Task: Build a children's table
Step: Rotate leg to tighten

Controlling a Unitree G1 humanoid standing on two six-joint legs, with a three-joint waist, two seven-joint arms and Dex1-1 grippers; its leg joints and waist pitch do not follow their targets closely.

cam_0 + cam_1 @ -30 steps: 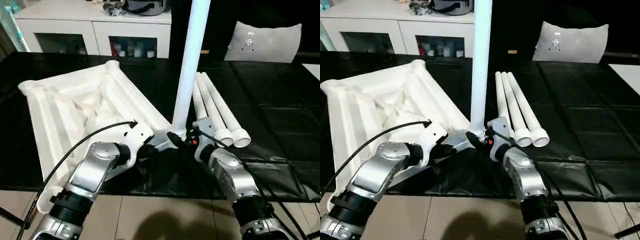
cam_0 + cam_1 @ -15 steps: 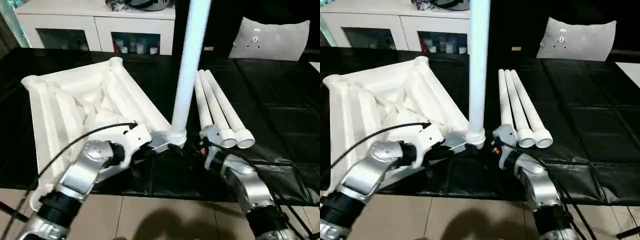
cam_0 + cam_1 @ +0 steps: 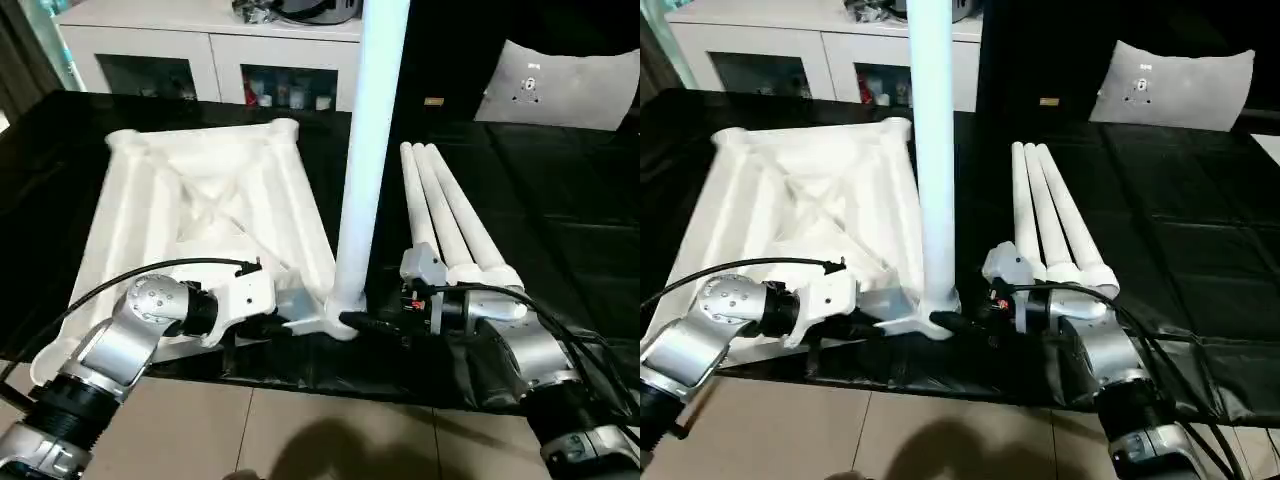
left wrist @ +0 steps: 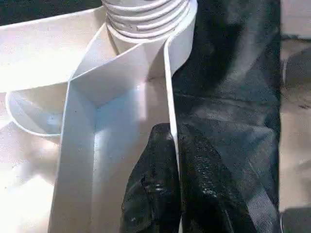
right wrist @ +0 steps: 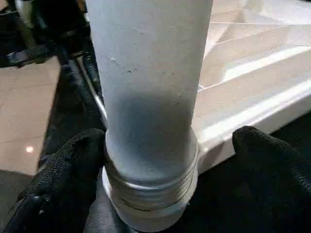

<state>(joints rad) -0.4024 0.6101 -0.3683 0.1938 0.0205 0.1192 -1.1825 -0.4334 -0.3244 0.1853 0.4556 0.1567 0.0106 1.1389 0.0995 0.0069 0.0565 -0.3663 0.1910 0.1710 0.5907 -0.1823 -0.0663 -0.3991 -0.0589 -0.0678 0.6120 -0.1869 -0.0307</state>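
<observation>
The children's table top point(image 3: 190, 210) lies upside down on the left, white, with its ribbed underside up. One white leg point(image 3: 365, 150) stands upright in the near right corner socket point(image 3: 935, 322). Three more legs point(image 3: 450, 215) lie side by side to its right. My left gripper point(image 4: 172, 133) is shut on the thin rim wall of the top, just beside that socket. My right gripper point(image 5: 167, 145) is open, one finger point(image 5: 63, 179) against the threaded base of the upright leg and the other finger point(image 5: 272, 165) standing apart from it.
The work lies on a black-covered table point(image 3: 560, 200) whose front edge runs just before my forearms, with tiled floor point(image 3: 300, 430) below. A white cabinet point(image 3: 200, 50) stands at the back. A pale flat piece point(image 3: 560, 85) leans at the back right.
My right gripper has spread its fingers wider about the base of the upright leg. The camera has shifted. My left gripper keeps its hold on the rim.
</observation>
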